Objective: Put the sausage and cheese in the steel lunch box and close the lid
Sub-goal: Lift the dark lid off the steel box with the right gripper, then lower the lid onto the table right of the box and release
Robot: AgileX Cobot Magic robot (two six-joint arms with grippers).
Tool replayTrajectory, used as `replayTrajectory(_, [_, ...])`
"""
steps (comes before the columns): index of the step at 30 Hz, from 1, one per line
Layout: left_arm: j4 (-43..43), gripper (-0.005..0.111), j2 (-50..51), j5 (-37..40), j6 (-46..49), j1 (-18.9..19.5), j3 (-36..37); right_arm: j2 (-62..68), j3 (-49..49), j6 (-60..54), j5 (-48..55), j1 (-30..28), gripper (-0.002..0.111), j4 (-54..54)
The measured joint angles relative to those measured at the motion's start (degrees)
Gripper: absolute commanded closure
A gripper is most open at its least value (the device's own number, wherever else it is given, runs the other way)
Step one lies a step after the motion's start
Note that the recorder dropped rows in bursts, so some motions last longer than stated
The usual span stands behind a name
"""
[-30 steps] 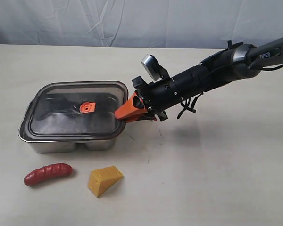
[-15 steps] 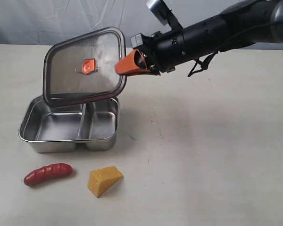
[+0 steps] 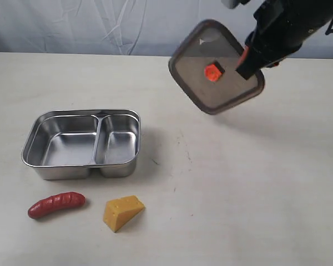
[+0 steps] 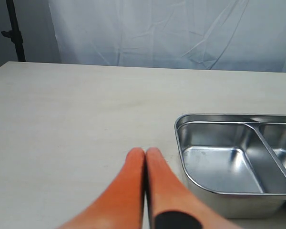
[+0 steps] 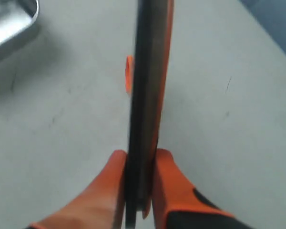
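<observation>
- Swinging lid (image 3: 216, 66) up, away from box (image 3: 83, 166), edge pinched in right gripper (image 5: 140, 176).
- Keeping left gripper (image 4: 145, 162) shut, seemingly empty.
- Leaves box open for sausage (image 3: 56, 204), cheese (image 3: 123, 211) waiting on table (image 3: 255, 194) nearby.

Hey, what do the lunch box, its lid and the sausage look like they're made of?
The steel lunch box looks like polished stainless steel: bright, mirror-like walls with reflections. The lid seems to be dark translucent plastic, since you can see dimly through it; its orange tab may be rubber or silicone. The sausage looks like glossy moulded plastic, judging by its shiny highlights.
</observation>
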Motion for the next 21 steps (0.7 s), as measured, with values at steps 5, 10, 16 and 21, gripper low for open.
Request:
replayTrajectory(5, [0.0,0.106,0.0,0.0,0.0,0.0,0.0,1.26,0.0,0.29,6.99,3.2,0.109,-7.84])
replayTrajectory(10, [0.0,0.106,0.0,0.0,0.0,0.0,0.0,4.51,1.47,1.28,9.32,11.94,0.109,-9.39])
replayTrajectory(16, [0.0,0.106,0.0,0.0,0.0,0.0,0.0,9.51,6.18,5.56,10.67,18.76,0.109,-11.43])
replayTrajectory(21, [0.0,0.106,0.0,0.0,0.0,0.0,0.0,12.16,9.62,6.47,10.9,22.5,0.109,-11.67])
